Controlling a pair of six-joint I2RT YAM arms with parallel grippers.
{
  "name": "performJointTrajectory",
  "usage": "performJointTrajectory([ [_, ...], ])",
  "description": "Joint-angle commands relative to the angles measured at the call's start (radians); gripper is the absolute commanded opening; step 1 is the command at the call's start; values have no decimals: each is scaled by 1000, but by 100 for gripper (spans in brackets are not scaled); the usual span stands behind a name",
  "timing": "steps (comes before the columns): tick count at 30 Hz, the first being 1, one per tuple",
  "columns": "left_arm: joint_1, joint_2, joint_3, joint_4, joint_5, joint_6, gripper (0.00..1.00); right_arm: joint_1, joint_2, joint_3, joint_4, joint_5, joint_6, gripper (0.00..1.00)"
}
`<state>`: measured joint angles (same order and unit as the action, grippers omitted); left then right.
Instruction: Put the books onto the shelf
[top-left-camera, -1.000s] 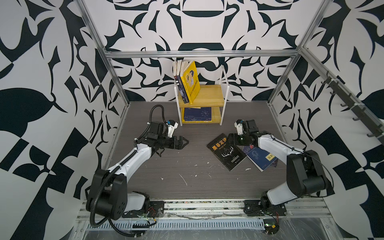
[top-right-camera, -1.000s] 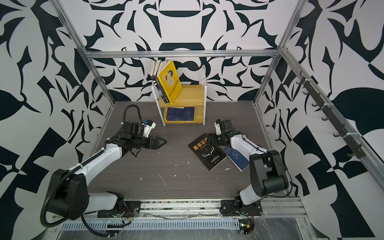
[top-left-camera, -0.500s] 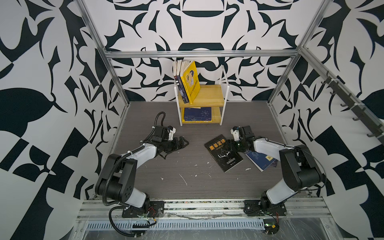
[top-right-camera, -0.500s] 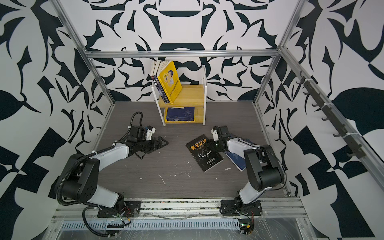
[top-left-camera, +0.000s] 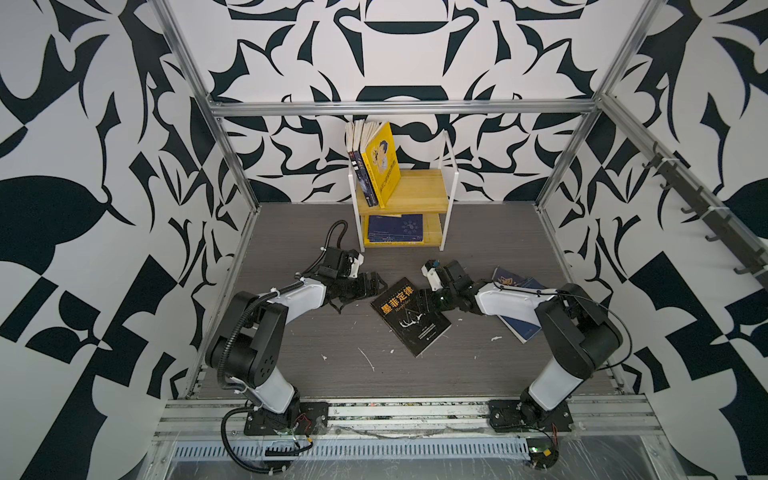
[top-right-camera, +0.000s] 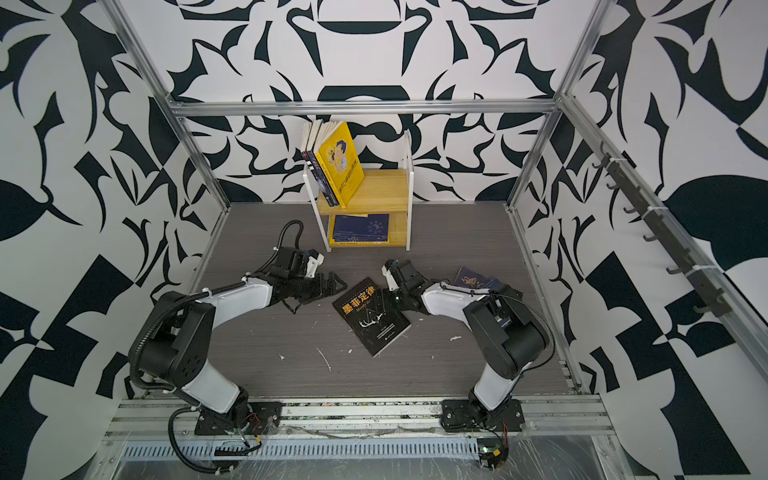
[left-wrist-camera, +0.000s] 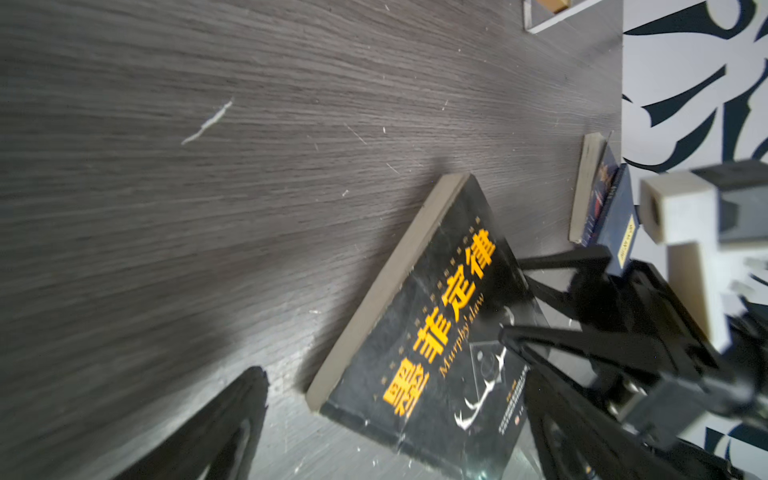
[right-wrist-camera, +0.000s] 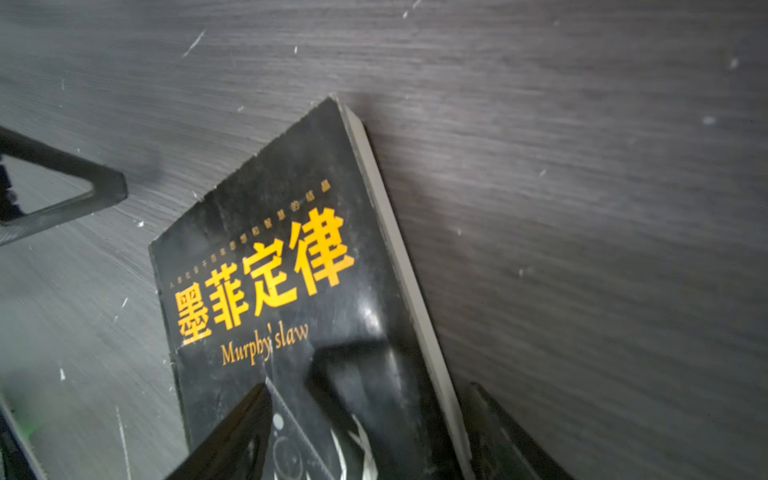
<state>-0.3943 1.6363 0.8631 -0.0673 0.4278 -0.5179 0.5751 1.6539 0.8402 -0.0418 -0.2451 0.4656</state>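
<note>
A black book with gold characters (top-left-camera: 409, 316) (top-right-camera: 371, 316) lies flat mid-floor. My right gripper (top-left-camera: 430, 297) (right-wrist-camera: 365, 440) is open at its right side: one finger (right-wrist-camera: 232, 436) is over the cover, and the other rests on the floor past the page edge. My left gripper (top-left-camera: 377, 285) (left-wrist-camera: 390, 440) is open, above and just short of the book's left corner (left-wrist-camera: 324, 395). Navy books (top-left-camera: 515, 282) (left-wrist-camera: 602, 195) lie partly under the right arm. The shelf (top-left-camera: 424, 191) (top-right-camera: 382, 189) holds a yellow book (top-left-camera: 382, 164) and navy ones upright. Another navy book (top-left-camera: 395, 228) lies flat on the lower board.
Patterned walls and metal frame posts (top-left-camera: 232, 166) enclose the grey wood-grain floor (top-left-camera: 353, 361). White scraps (top-left-camera: 365, 358) dot it near the front. Both arm bases sit on the front rail (top-left-camera: 395, 409).
The right gripper has moved left and the black book has slid left with it, away from the navy books. The left gripper has edged right toward the book's corner.
</note>
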Motion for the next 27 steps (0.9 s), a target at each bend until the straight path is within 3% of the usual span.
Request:
performJointTrajectory([
  [1, -3, 34, 93, -67, -57, 79, 100, -6, -140, -2, -118, 129, 70, 77],
  [6, -7, 87, 137, -91, -57, 101, 100, -6, -311, -54, -309, 193, 227, 77],
  [11, -54, 139, 142, -91, -32, 107, 98, 37, -447, -210, -299, 151, 451, 73],
  [17, -116, 172, 141, -108, -20, 98, 95, 111, -548, -320, -292, 133, 549, 73],
  [21, -122, 175, 124, -104, -27, 99, 94, 124, -540, -381, -176, 127, 605, 70],
  [27, -122, 191, 98, -91, -6, 85, 92, 124, -388, -341, -59, 135, 606, 67],
])
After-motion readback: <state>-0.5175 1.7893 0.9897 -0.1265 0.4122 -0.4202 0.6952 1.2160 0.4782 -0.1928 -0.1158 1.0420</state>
